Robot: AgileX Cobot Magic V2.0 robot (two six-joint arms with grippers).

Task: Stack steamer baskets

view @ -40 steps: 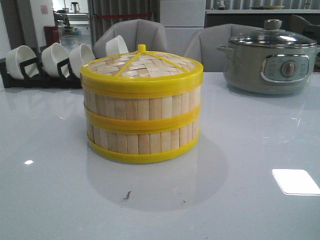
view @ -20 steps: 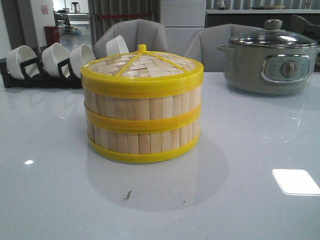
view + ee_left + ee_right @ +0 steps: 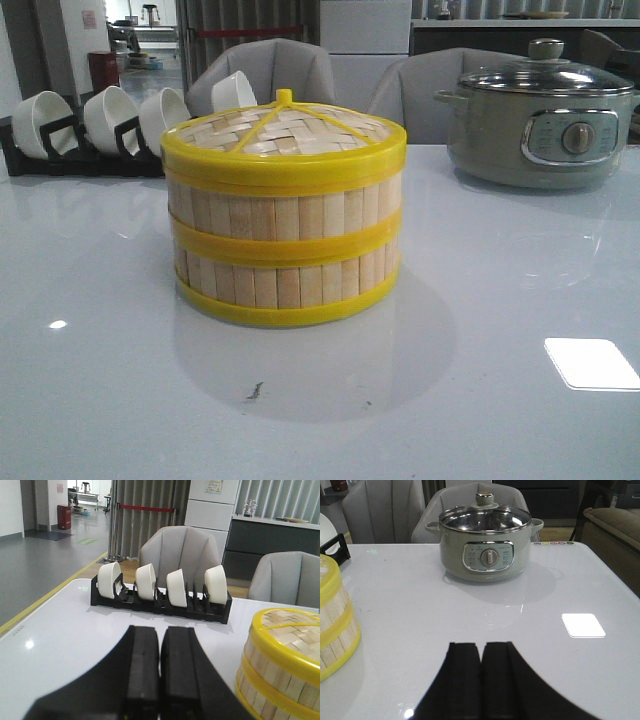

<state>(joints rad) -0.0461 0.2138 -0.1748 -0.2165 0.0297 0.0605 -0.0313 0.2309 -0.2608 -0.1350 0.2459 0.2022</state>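
The two steamer baskets (image 3: 283,250) sit stacked mid-table under a woven lid (image 3: 283,130) — left gripper (image 3: 160,670) and right gripper (image 3: 481,675) both pressed together, holding nothing, apart from the stack.

Pale-slatted, yellow-rimmed steamer baskets (image 3: 283,245); grey pot (image 3: 540,125)

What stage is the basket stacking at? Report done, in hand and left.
Done: the two steamer baskets sit stacked on the table, with the lid on top. In hand: nothing; the left gripper and right gripper are both shut and empty, away from the stack. Left: nothing visible.
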